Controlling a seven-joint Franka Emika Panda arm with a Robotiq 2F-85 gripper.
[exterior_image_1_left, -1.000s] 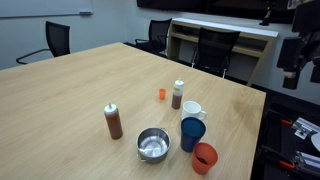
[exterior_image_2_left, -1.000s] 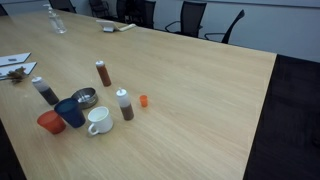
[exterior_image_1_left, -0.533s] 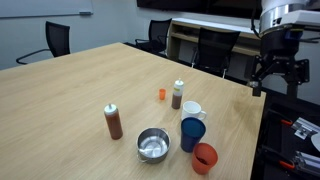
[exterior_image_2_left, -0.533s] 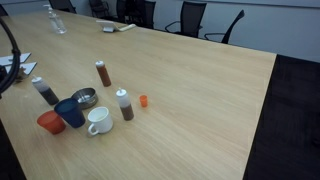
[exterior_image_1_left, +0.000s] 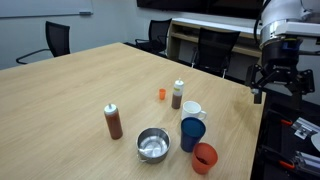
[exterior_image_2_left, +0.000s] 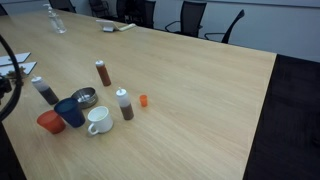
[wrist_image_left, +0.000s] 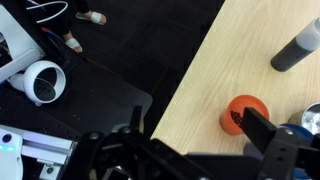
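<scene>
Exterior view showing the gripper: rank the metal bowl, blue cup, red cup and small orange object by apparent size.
1. metal bowl
2. blue cup and red cup: look alike; the red one is nearer the camera, so unranked
3. small orange object

Your pale wooden tabletop (exterior_image_1_left: 70, 90) carries one small cluster; read it from the white ceramic mug (exterior_image_2_left: 98, 120). Just beside the mug stands a dark-brown squeeze bottle with a white cap (exterior_image_2_left: 125, 104), and a small orange plastic piece (exterior_image_2_left: 143, 100) lies just past it. On the mug's other side sits a blue plastic cup (exterior_image_2_left: 70, 112), then an orange plastic cup (exterior_image_2_left: 50, 122). A round steel bowl (exterior_image_2_left: 85, 97) rests near the mug. A red-brown squeeze bottle (exterior_image_2_left: 104, 73) stands farther off, and a black squeeze bottle (exterior_image_2_left: 44, 90) beyond the blue cup.
</scene>
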